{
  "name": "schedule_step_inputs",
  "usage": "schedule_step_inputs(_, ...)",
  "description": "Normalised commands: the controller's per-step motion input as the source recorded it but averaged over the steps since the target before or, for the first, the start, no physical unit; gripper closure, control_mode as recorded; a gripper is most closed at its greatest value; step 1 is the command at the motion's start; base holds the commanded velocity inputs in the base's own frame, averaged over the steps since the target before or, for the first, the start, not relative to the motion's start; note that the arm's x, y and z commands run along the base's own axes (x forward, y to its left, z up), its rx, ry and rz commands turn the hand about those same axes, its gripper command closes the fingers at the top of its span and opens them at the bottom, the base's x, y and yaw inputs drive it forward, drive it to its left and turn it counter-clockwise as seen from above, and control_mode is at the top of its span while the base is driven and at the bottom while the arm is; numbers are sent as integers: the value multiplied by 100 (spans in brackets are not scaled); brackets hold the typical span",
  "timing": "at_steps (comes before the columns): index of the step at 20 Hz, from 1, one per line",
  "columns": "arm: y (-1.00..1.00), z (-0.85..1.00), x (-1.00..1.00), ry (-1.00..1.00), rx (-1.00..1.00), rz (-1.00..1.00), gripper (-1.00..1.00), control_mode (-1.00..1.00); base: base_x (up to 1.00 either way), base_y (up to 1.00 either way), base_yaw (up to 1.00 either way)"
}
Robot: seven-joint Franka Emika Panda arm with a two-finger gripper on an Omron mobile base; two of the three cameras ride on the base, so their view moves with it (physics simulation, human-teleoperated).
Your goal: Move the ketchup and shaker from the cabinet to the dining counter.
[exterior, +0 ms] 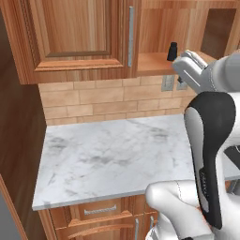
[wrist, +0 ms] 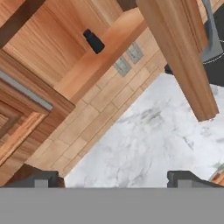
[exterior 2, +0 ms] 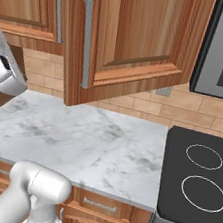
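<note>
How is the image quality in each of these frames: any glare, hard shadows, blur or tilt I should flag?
Left base view: flat, even rendered light, no glare; the shaker on the cabinet shelf is small and soft-edged. Right base view: no shadow lies on the marble counter beneath the open door; the stove top is matte, without reflections. Hand view: the scene is rolled diagonally, coarse but readable, with the open gripper at the bottom.

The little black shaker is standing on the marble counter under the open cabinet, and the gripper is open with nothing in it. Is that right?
Not quite. The shaker stands on the wooden shelf inside the open cabinet, above the marble counter, as the left base view shows. The rest holds: the gripper is open with nothing in it.
</note>
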Motion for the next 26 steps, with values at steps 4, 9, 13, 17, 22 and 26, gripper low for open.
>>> schedule_step_inputs(4, 33, 0, 48, -1, 17, -35, -100, -100, 0, 0, 0)
schedule_step_inputs(9, 8, -9, 50, -14, 19, -37, -100, -100, 0, 0, 0)
schedule_step_inputs(13, -2, -22, 52, -35, 12, -35, -100, -100, 0, 0, 0)
schedule_step_inputs(17, -15, -19, 47, -32, 14, -34, -100, -100, 0, 0, 0)
schedule_step_inputs(22, -12, -12, 47, -26, 16, -36, -100, -100, 0, 0, 0)
schedule_step_inputs(26, -12, -5, 46, -15, 13, -37, -100, -100, 0, 0, 0)
